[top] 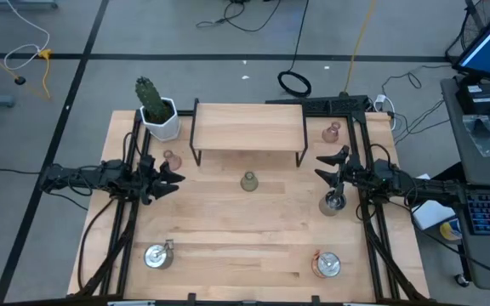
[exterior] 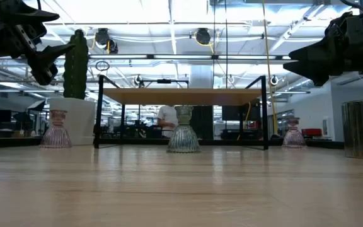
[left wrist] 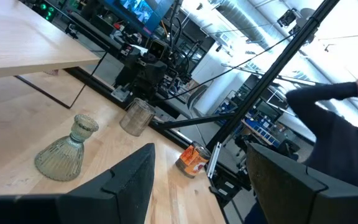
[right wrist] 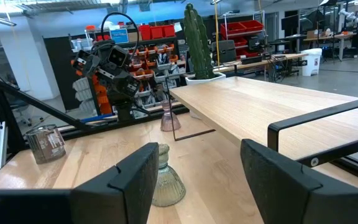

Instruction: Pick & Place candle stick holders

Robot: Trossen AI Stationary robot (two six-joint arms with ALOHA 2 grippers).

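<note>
While both hands [top: 177, 177] [top: 323, 167] hover released, shelf [top: 249, 127] (cactus [top: 152, 100] beside) behind olive holder [top: 248, 181].

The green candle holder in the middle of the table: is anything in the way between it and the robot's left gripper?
Nothing visible blocks it. In the high view, bare tabletop lies between the left gripper, its fingers open, and the green candle holder. A pink holder sits off to the side, near the cactus, not on that line.

Your two arms are matte black, jointed, with thin black cables along them. Each ends in a black tool, left tool [top: 175, 178] and right tool [top: 323, 167], with two broad, angular, flat-faced fingers [right wrist: 129, 180].
</note>
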